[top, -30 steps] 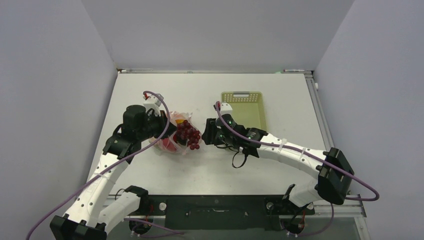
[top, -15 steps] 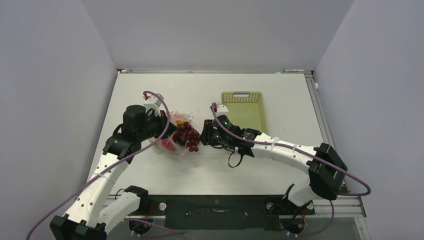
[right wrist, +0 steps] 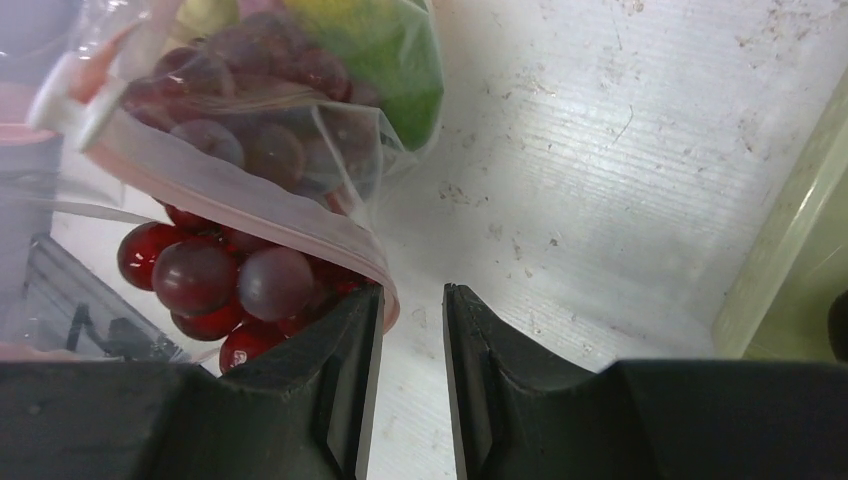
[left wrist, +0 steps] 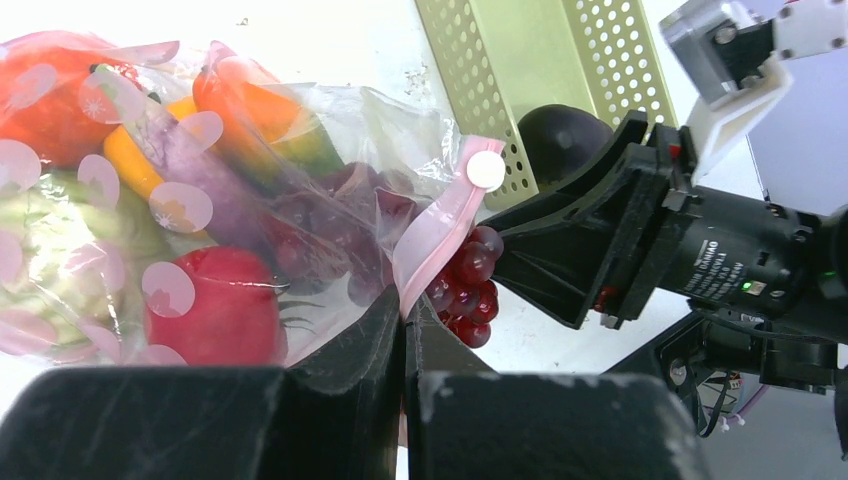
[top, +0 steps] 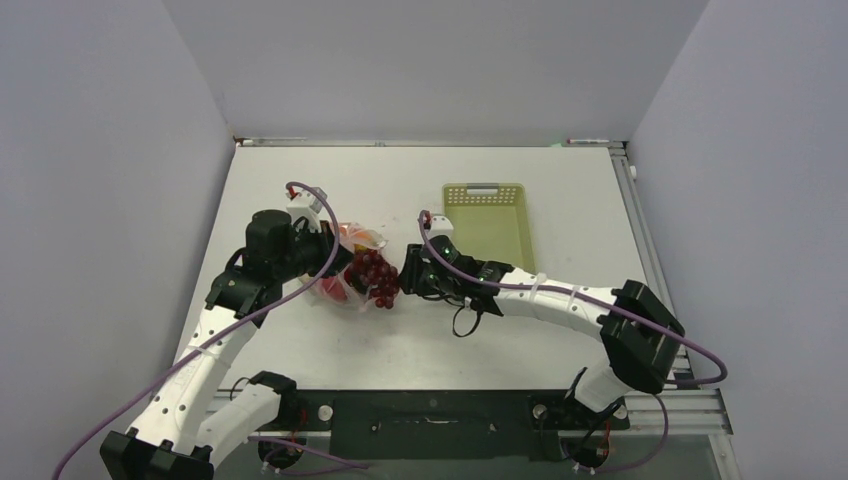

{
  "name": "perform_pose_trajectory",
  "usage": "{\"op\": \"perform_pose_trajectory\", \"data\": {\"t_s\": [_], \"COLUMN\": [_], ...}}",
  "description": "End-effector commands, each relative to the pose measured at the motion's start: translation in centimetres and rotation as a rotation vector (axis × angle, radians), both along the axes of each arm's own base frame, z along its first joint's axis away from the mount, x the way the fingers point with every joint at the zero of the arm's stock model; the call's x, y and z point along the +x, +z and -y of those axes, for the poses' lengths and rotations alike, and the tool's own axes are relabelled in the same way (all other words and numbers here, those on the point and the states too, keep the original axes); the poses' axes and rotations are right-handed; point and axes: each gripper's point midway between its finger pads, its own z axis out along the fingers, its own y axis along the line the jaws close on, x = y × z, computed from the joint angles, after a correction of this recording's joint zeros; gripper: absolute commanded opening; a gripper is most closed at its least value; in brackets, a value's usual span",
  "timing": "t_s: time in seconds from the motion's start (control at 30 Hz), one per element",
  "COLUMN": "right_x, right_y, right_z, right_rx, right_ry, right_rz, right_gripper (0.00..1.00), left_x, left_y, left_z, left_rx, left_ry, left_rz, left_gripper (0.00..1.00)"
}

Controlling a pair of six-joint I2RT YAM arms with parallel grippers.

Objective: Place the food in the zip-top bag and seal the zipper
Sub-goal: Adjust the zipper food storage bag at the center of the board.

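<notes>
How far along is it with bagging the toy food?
Mostly done: most of the food is inside the bag. In hand: the left jaws pinch the zipper, while the grapes hang half out of the mouth; the right jaws are open beside them. Left: grapes in, a dark piece at the basket, then sealing.

In the left wrist view, the right gripper [left wrist: 498, 249] partly hides the eggplant [left wrist: 560, 138]; the left edge crops the zip-top bag [left wrist: 200, 205].

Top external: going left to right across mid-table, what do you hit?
bag → grapes → right gripper → basket. The left gripper overlaps the bag, so it is skipped.
</notes>
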Motion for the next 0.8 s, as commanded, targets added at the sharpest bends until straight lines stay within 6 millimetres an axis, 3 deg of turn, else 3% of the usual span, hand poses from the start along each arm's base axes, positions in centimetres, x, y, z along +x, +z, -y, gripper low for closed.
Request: {"op": "perform_pose_trajectory", "data": {"t_s": [0.0,0.4,0.77], "right_x": [0.5,0.9,0.9], "right_y": [0.2,1.4,1.9], "right_z": [-1.2,-4.2,-5.3], "right_rx": [0.055,0.186,0.253], "right_ry": [-0.004,0.046,0.086], "right_rz": [0.012,0.036,0.066], "right_gripper": [0.29,0.26,0.19], "left_x": [0.7,0.6,0.6], "left_y": [1.7,1.7,1.6], "left_z": [0.4,0.5,0.6], "left_rx": [-0.035,-0.038,-0.040], "left_ry": [-0.007,-0.016,-0.023], "left_rz": [0.065,0.064,0.061], "left_gripper": [0.00,0.00,0.00]}}
